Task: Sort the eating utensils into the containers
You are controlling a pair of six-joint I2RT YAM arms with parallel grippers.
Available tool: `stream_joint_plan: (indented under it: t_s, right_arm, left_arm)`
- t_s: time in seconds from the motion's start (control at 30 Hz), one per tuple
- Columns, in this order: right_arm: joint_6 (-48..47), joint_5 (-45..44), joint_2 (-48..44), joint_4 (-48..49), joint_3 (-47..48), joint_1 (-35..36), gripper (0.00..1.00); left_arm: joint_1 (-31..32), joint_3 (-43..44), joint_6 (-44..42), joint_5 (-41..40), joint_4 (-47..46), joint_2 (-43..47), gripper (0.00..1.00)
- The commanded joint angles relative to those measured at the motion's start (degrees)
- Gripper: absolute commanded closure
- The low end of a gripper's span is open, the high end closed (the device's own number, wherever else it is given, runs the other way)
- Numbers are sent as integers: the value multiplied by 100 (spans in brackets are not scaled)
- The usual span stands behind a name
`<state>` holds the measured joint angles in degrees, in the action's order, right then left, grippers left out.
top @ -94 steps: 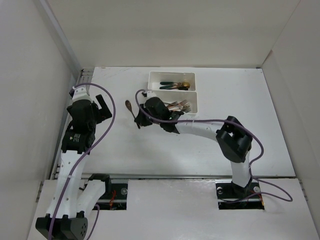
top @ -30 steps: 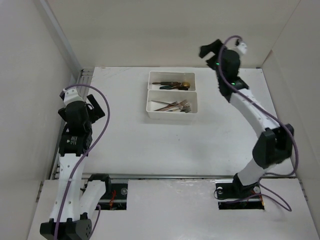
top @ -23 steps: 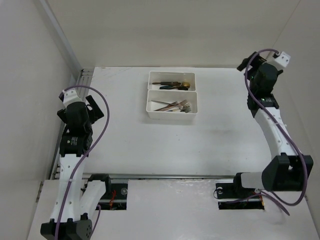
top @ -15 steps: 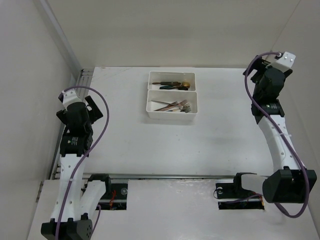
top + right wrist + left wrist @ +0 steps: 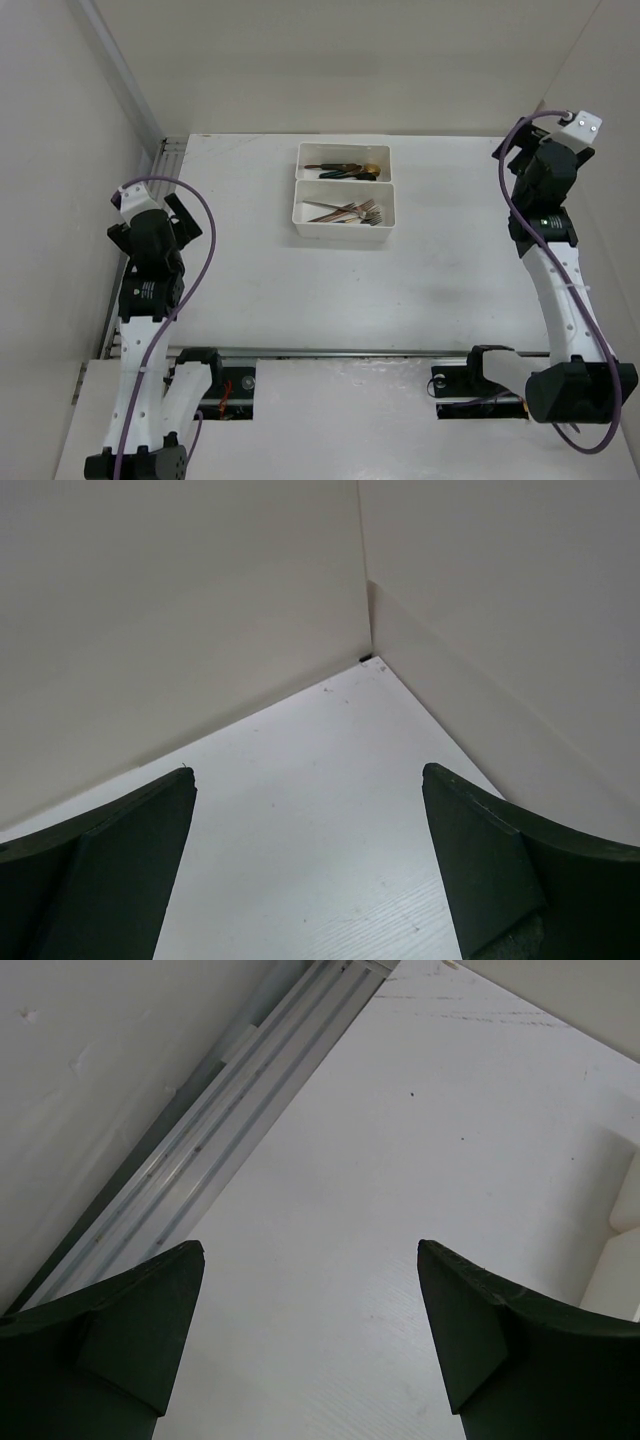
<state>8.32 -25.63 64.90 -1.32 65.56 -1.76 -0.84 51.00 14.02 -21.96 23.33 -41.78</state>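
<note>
Two white trays sit one behind the other at the back middle of the table. The far tray [image 5: 310, 150] holds dark, copper and gold spoons [image 5: 345, 170]. Silver and rose forks [image 5: 350, 211] lie in the near tray [image 5: 305, 225]. My left gripper [image 5: 148, 222] [image 5: 310, 1250] hangs open over bare table at the left edge, well away from the trays. My right gripper [image 5: 535, 155] [image 5: 308, 770] is open and empty too, facing the back right corner.
A metal rail [image 5: 200, 1150] runs along the table's left edge beside a side wall. Part of a tray's rim [image 5: 625, 1210] shows at the right of the left wrist view. Two walls meet at the corner [image 5: 368, 658] ahead of the right gripper.
The copper spoon that was left of the trays now lies in the far tray. My right arm swung from the trays to the table's right side. My left arm drew back slightly.
</note>
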Motion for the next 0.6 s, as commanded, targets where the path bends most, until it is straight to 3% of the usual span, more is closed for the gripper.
stream_joint_plan:
  t_s: [0.0, 0.57]
  right_arm:
    - [205, 146, -258, 71, 9, 35, 1]
    - [328, 550, -531, 71, -96, 35, 1]
  left_arm:
    - [-21, -99, -22, -116, -215, 144, 14]
    - [-74, -258, -22, -63, -162, 495, 13]
